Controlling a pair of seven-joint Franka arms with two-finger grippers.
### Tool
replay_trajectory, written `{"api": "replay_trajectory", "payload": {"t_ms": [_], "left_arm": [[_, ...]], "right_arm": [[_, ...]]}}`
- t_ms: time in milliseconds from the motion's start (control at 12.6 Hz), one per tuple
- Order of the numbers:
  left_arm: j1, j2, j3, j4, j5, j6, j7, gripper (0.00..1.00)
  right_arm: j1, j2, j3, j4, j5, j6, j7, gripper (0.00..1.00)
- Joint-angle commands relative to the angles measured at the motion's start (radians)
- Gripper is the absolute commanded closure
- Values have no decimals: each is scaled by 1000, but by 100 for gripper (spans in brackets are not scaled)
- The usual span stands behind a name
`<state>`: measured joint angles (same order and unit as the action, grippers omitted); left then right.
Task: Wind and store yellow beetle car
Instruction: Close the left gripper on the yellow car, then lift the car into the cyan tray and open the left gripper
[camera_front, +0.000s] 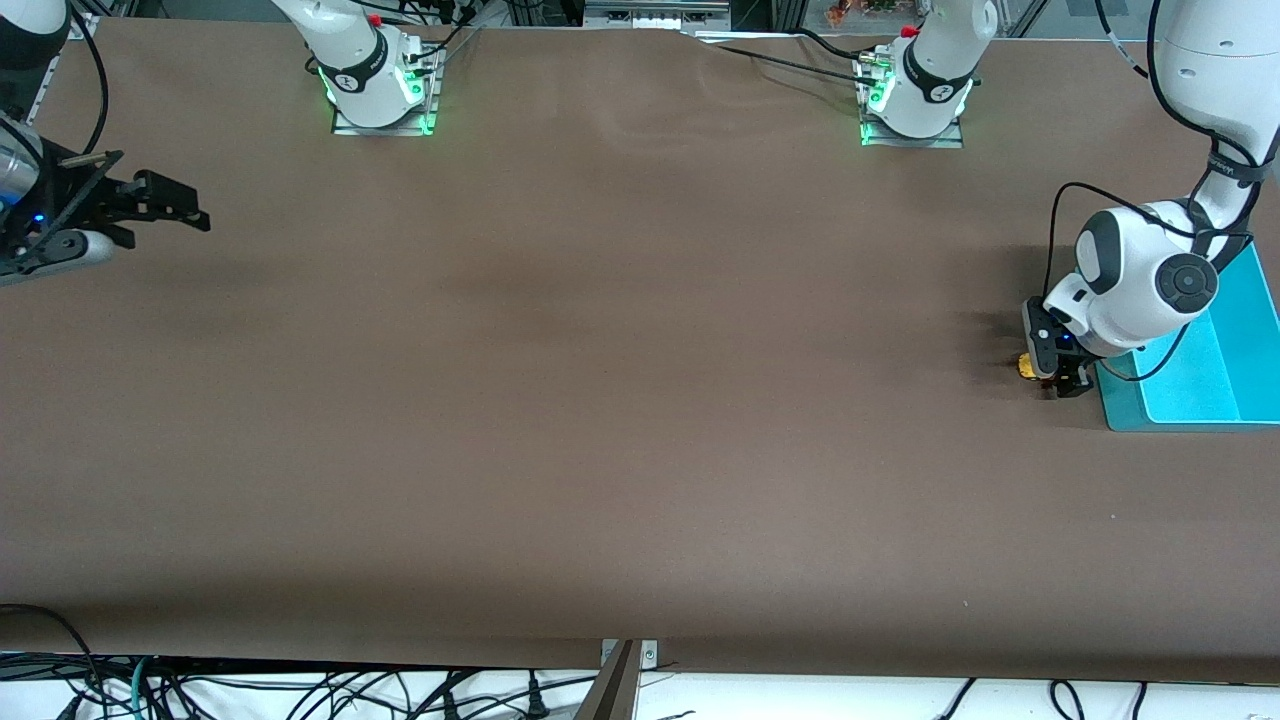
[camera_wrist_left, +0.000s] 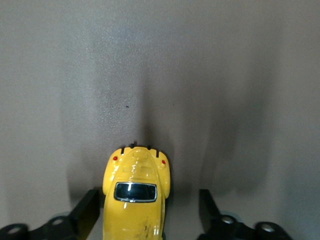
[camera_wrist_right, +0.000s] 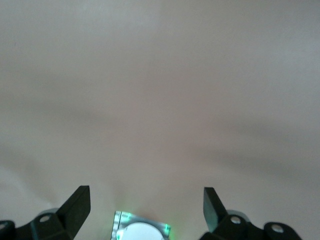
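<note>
Item 1, yellow beetle car (camera_front: 1027, 366): sits on the brown desk (camera_front: 620, 400) at the middle right of the front view, at the left arm's end, just beside the corner of the turquoise bin (camera_front: 1225, 385). Only a sliver of yellow shows there, beside the black fingers. In the left wrist view the car (camera_wrist_left: 135, 197) fills the lower centre of the frame: rounded yellow body, dark window, two small red lights, wheels down on the desk.

Item 2, left tool (camera_front: 1058, 378): low over the desk at the middle right of the front view, under the white wrist. In the left wrist view the tool (camera_wrist_left: 148, 220) is spread, one finger (camera_wrist_left: 89, 212) touching or nearly touching the car's side, the other finger (camera_wrist_left: 210, 212) standing clear of it with bare desk between. Released, not clamped on the car.

Item 3, right tool (camera_front: 165, 205): waits in the air over the desk's edge at the upper left of the front view, at the right arm's end. In the right wrist view the tool (camera_wrist_right: 147, 210) is spread wide, holding nothing, with a green-lit arm base (camera_wrist_right: 141, 232) showing between the fingers at the bottom of the frame.

Item 4, turquoise bin: at the right edge of the front view, partly under the left arm.
</note>
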<state>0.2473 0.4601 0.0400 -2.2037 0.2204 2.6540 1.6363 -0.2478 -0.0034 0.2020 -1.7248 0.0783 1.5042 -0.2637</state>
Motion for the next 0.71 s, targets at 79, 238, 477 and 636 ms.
{"api": "replay_trajectory", "payload": {"t_ms": [79, 238, 477, 636], "left_arm": [[-9, -35, -5, 12, 37, 3, 5, 83], [-36, -76, -8, 34, 36, -49, -27, 83], [-66, -93, -113, 250, 34, -467, -188, 83], [-62, -95, -127, 381, 36, -690, -216, 83]], "right_arm": [[-7, -58, -9, 59, 25, -68, -11, 0], [-5, -89, -33, 62, 15, -29, 9, 0], [-7, -47, -35, 74, -15, 91, 21, 0], [-8, -50, -36, 91, -28, 111, 33, 0]]}}
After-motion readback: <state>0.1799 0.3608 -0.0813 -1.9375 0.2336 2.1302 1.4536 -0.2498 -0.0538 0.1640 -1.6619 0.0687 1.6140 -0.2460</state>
